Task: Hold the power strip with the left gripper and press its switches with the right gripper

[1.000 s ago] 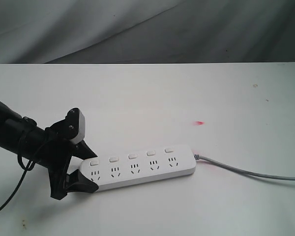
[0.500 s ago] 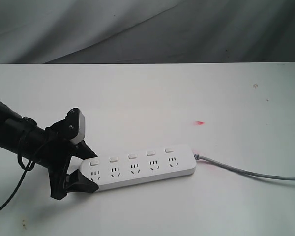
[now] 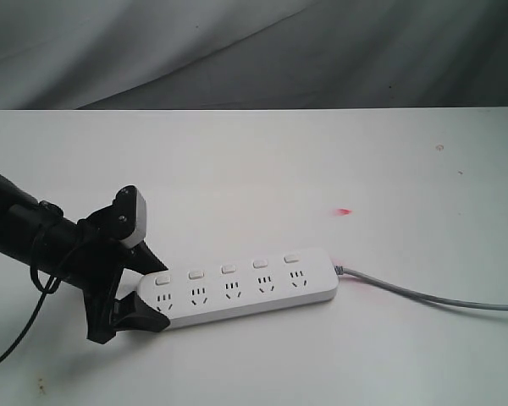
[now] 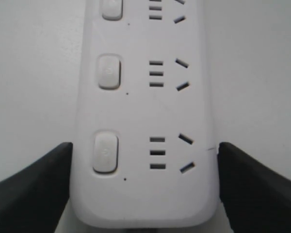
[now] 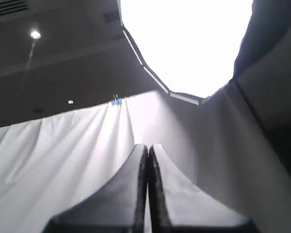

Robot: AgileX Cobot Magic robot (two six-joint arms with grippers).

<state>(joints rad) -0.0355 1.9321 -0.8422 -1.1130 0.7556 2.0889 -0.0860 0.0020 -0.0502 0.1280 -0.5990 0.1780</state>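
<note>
Nothing on the table has shifted over the last second. My left claw [image 3: 157,296] stays clamped across the end of the power strip [image 3: 237,289] that is farthest from the cord, with one black jaw pressed to each long side. The strip, its five switches [image 3: 229,269] and the grey cord [image 3: 423,294] lie just as they did.

The power strip rests flat on the white table [image 3: 262,161], toward the near edge and left of the middle. It is slightly slanted, so the cord end sits a little farther back. The cord trails away toward the right edge. The switches run along the strip's far side, one above each socket.

My right claw [image 5: 146,145] is well away from the table, jaws pressed together on nothing, pointing up at a white drape [image 5: 63,160].

A small red spot [image 3: 345,211] marks the tabletop beyond the cord end, and a faint speck [image 3: 439,147] sits near the far right corner. Behind the far edge hangs creased grey cloth [image 3: 237,51]. Overhead I see a bright many-sided light panel [image 5: 184,43] and one small ceiling lamp [image 5: 35,34].
</note>
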